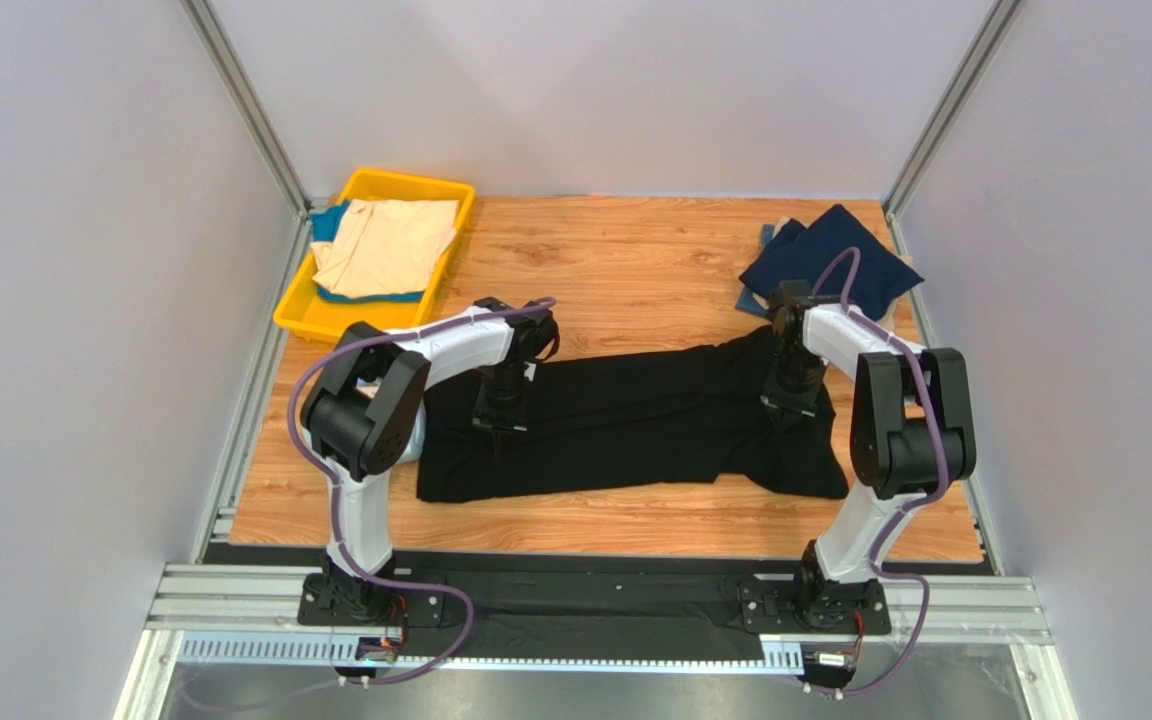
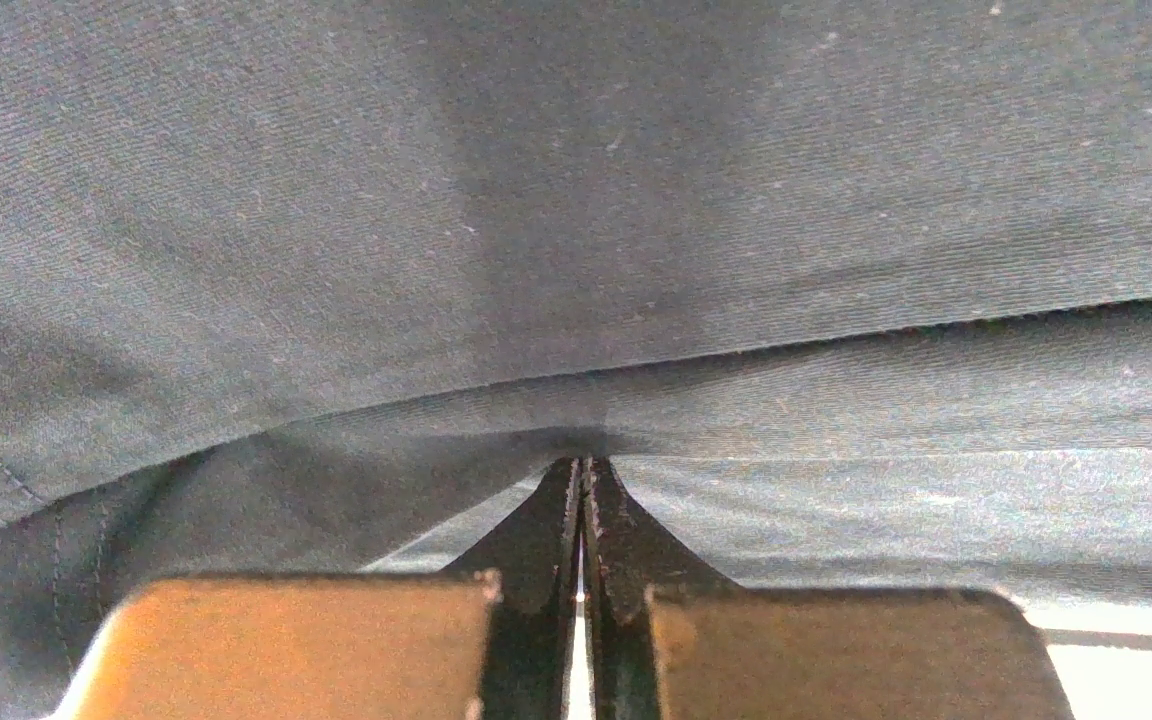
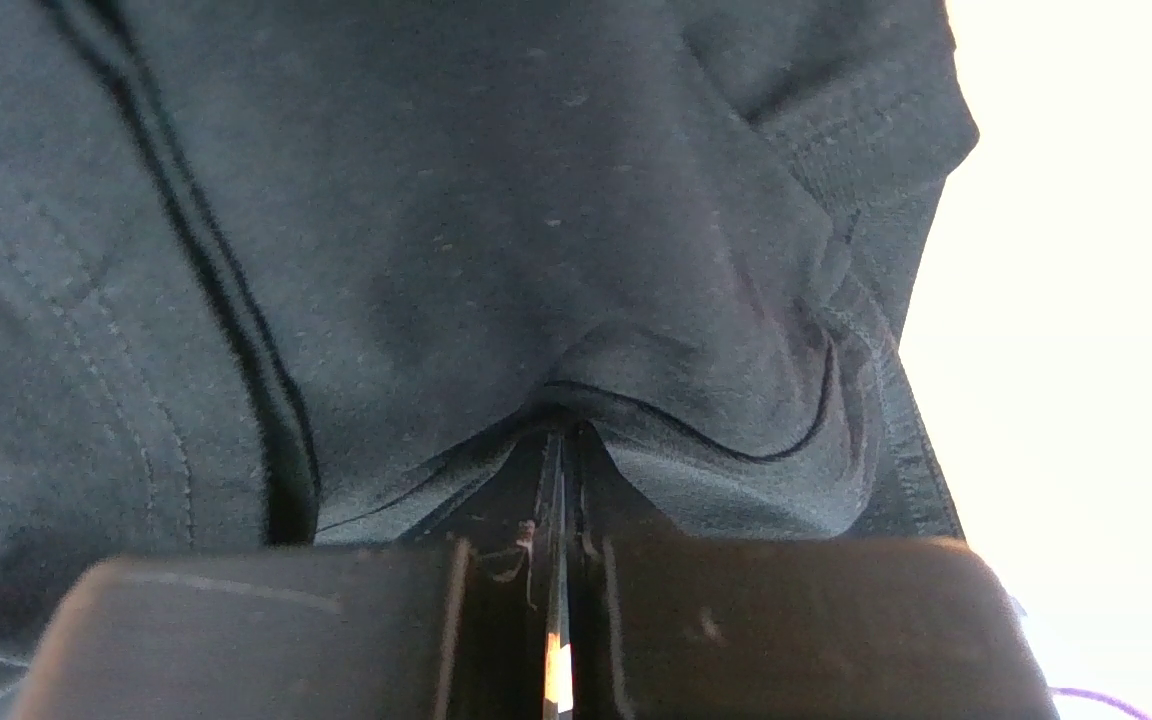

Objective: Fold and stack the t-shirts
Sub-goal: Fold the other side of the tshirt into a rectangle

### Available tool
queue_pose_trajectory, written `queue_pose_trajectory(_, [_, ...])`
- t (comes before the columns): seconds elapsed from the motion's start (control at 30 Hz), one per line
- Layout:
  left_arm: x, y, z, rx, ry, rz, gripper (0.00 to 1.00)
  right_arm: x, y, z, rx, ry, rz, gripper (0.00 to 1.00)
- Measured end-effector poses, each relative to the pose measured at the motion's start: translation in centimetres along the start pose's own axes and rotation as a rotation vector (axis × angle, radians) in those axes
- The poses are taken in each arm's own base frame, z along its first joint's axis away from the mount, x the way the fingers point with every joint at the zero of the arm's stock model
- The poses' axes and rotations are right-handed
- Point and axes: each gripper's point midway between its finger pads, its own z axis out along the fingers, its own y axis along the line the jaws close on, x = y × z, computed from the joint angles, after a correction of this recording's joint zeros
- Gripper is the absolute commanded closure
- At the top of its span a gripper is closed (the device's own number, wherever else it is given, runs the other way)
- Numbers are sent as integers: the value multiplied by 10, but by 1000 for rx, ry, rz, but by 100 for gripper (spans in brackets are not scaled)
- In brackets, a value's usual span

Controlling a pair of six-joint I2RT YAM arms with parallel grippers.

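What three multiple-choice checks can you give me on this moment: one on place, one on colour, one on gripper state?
1. Where is the beige t-shirt?
A. in the yellow tray at far left
B. at the far right corner
C. under the right arm

2. What colour is the t-shirt spread between the arms?
A. navy
B. black
C. beige

3. How are the left gripper and right gripper?
A. both wide open
B. one open, one shut
C. both shut on cloth

Key:
1 A: the top view shows it inside the tray's rim.
2 B: the black t-shirt lies stretched from one arm to the other.
3 C: each wrist view shows closed fingers pinching black cloth at the tips.
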Motion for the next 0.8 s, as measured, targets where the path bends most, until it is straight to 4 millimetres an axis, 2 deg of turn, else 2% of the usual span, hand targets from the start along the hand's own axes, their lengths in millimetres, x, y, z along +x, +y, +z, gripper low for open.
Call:
queue_pose_trajectory(0.27, [0, 0, 0, 21, 13, -15, 100, -21, -3, -2, 2, -20, 55, 100])
queue_pose_trajectory(0.53, [-1, 1, 0, 41, 20, -31, 100, -50, -3, -22, -12, -82, 91, 99])
queue_pose_trajectory(0.67, [-2, 0, -1, 60, 15, -36, 100, -54, -3, -33, -25, -104, 95, 86])
queue_pose_trajectory(0.7, [-3, 0, -2, 64, 5, -34, 93, -56, -5, -38, -25, -124, 96, 80])
queue_pose_trajectory(0.73, [-4, 0, -2, 66, -8, -33, 91, -57, -8, -44, -31, -146, 100, 78])
queue_pose_trajectory(0.8, [-9, -2, -4, 70, -41, -23, 84, -58, -15, -67, -64, -215, 115, 73])
